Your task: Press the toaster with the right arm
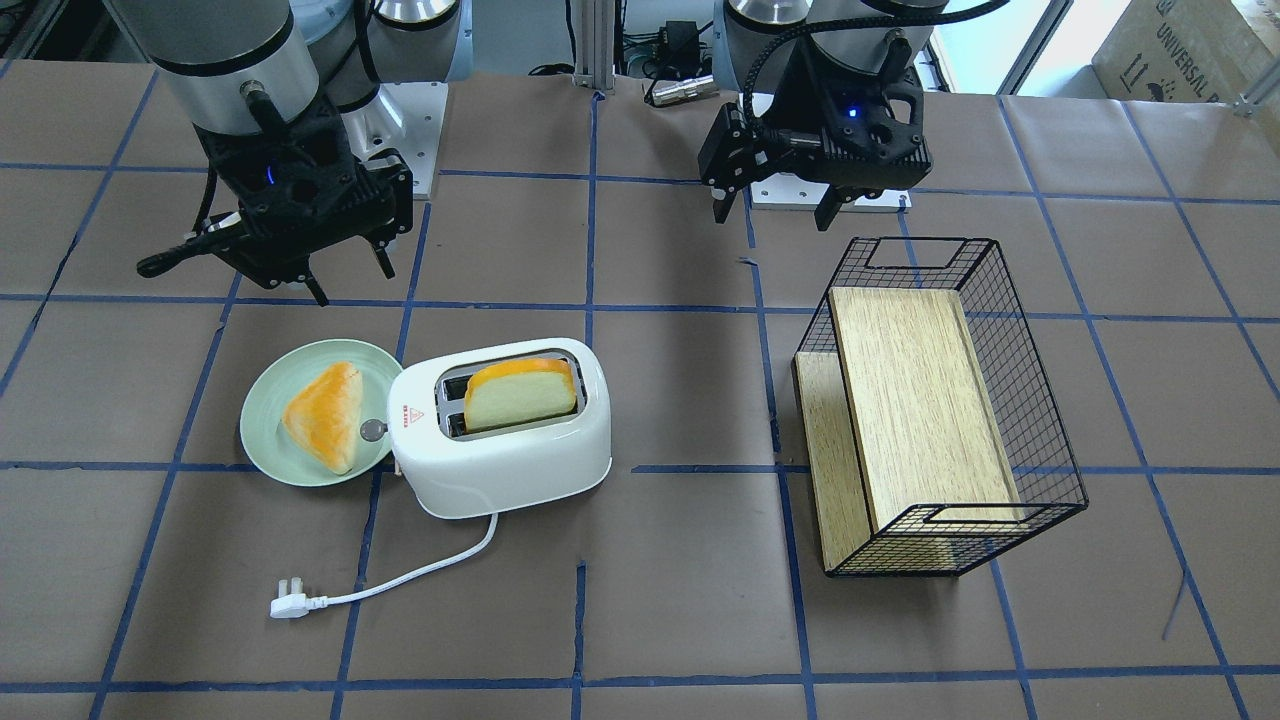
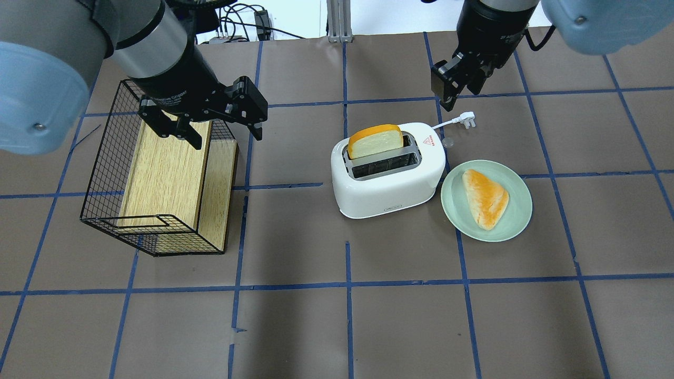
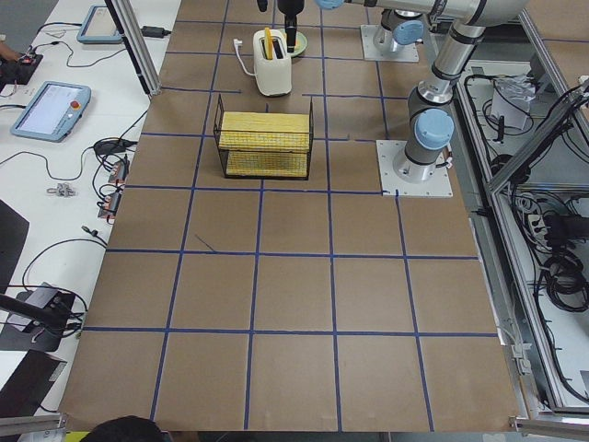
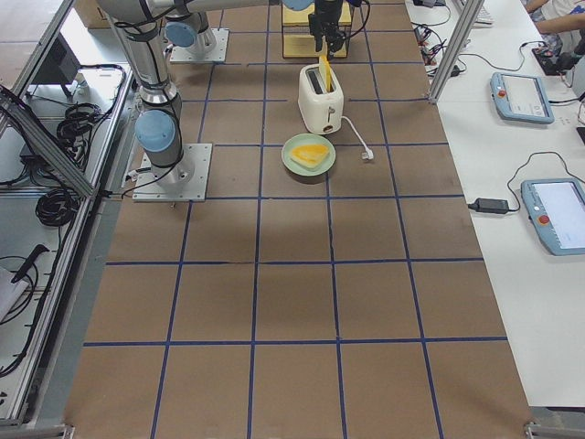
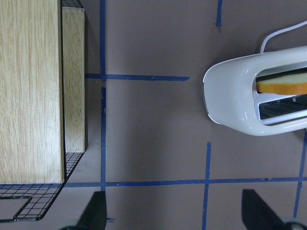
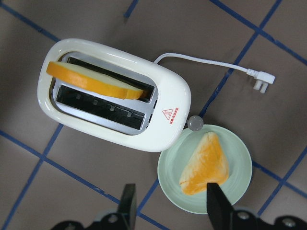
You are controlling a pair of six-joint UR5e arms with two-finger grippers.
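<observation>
1. nearest us in the front-facing view, the plug [image 1: 290, 605] lies loose on the bench [image 1: 680, 620]. its cord [image 1: 430, 570] runs up to the toaster [image 1: 500, 450]. with no power, we judge the lever may not latch and could spring back.
2. the toaster stands upright mid-bench, with a slice [image 1: 520, 395] poking out of one slot and the other slot empty. its small silver knob [image 1: 374, 430] juts from the end at 9 o'clock. the knob overhangs the rim of the green plate [image 1: 262, 405], which carries a bread wedge [image 1: 322, 415].
3. that crowding is our main worry. a gripper coming down on the knob could hit the plate or the wedge, or slide off so small a target. an off-centre push could tip or skid the light body.
4. at the toaster's 3 o'clock, well apart, sits a wire basket [image 1: 1040, 400] holding wooden boards. we see no risk from it.
5. farthest off, the right gripper [image 1: 352, 280] hangs at the toaster's 10 o'clock, released and grasping nothing, clear of everything. the left gripper [image 1: 774, 215], at 2 o'clock, is likewise released and empty.
</observation>
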